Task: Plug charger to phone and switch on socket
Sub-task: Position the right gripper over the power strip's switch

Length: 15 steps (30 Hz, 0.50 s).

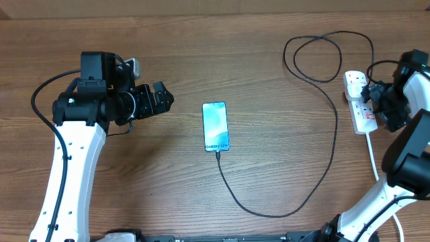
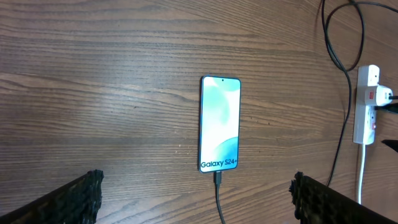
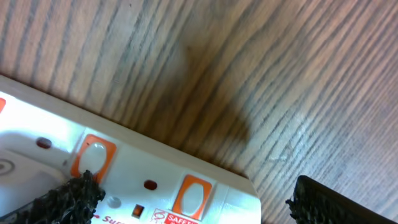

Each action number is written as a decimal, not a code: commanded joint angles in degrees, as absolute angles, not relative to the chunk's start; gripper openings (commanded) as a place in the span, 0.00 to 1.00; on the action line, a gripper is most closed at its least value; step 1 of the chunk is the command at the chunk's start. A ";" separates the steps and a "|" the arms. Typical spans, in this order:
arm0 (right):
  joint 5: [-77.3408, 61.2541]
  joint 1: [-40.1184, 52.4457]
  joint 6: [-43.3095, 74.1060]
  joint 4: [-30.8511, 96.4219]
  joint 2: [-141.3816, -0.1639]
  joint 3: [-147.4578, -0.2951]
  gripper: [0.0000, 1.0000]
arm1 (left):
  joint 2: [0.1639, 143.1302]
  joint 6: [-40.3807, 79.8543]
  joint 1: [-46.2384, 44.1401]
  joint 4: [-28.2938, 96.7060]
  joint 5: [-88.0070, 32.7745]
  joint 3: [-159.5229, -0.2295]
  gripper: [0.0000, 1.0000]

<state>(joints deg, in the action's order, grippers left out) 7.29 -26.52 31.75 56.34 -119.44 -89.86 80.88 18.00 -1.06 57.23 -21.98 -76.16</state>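
At the left, the left gripper (image 1: 161,99) hangs above the bare table (image 1: 134,195), well apart from everything. Its jaws are spread wide and hold nothing, and its wrist camera looks toward the phone.

In the middle, the phone (image 1: 216,126) lies flat on the table with its screen lit. The "Galaxy" end points toward the robot. The charger (image 1: 269,213) meets that end, and in the left wrist view its connector tip (image 2: 217,177) looks seated in the port. The plugging-in therefore appears done.

From there the cable sweeps right, loops near the far edge and runs to the socket (image 1: 358,101). There its plug (image 2: 387,98) seems to sit in an outlet.

At the right, the right gripper (image 1: 375,101) is down over the socket with its jaws spread and clasping nothing. In the right wrist view one fingertip (image 3: 68,196) is just beside an orange-framed switch (image 3: 93,155). I cannot tell whether it touches.

The pictures do not show whether that switch is on. The switching looks like the step left, and the right arm is placed for it.
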 commanded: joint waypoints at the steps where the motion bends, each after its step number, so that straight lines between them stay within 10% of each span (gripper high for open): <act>1: 2.81 -28.49 31.42 53.98 -119.81 -90.50 1.00 | 79.81 17.78 -1.26 57.12 -21.54 -76.97 1.00; 15: 1.19 -28.86 31.03 52.82 -119.83 -88.90 1.00 | 79.81 17.78 -1.26 57.12 -21.54 -76.97 1.00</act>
<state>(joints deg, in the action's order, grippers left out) 1.52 -29.78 31.44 53.34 -119.46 -89.69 80.88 18.00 -1.06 57.25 -21.98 -76.16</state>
